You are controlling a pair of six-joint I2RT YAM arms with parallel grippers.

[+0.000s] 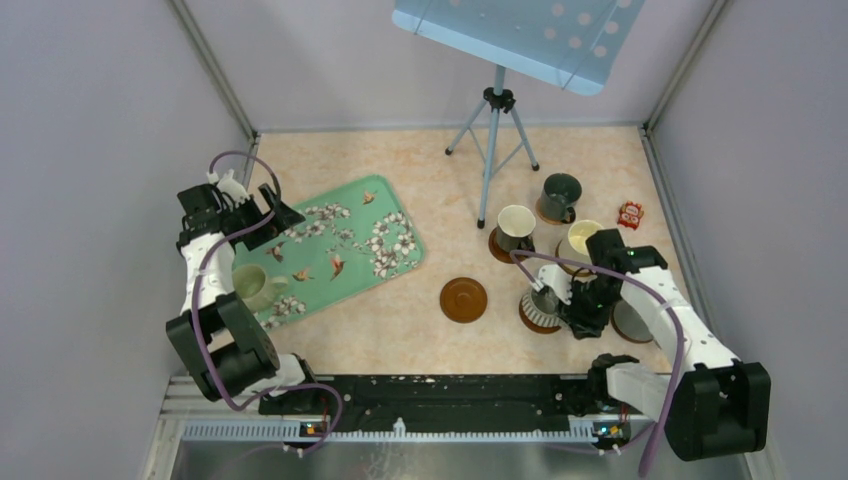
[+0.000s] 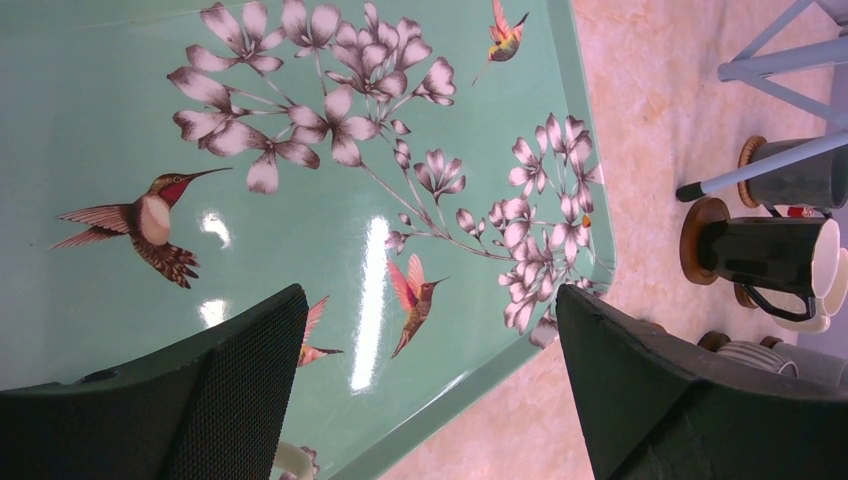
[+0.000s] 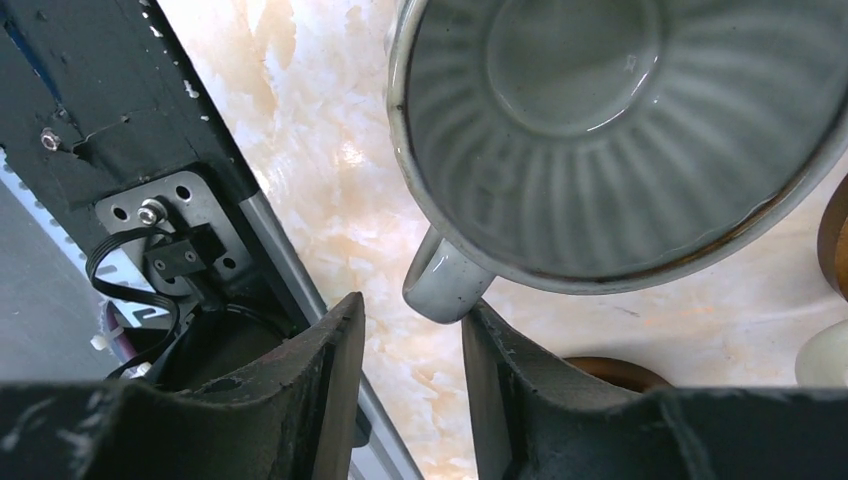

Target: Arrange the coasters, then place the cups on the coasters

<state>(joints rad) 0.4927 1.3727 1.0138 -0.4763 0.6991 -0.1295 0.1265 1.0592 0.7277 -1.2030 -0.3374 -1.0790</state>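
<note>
Gloss and glaze against matt black and dull brown

The green tray (image 2: 60, 60), filling the left of the left-wrist view, was smooth and highly glossy, with streaks of light across its printed flowers and birds. The table (image 3: 330, 200) looked like polished peach-and-cream marble with a soft sheen. The ribbed mug (image 3: 620, 140), upper right in the right-wrist view, was shiny glazed grey ceramic with a fluted wall. The dark mug (image 2: 770, 255) was glazed too, cream inside. The coaster (image 1: 463, 299) at the centre of the top view looked like matt brown wood. The left gripper (image 2: 430, 300) had matt black fingers (image 2: 230, 400) with a fine mesh-like grain. The right gripper (image 3: 412, 320) had rough, dull, dark ones. A bracket (image 3: 165, 215) at mid left of the right-wrist view was bare metal.
</note>
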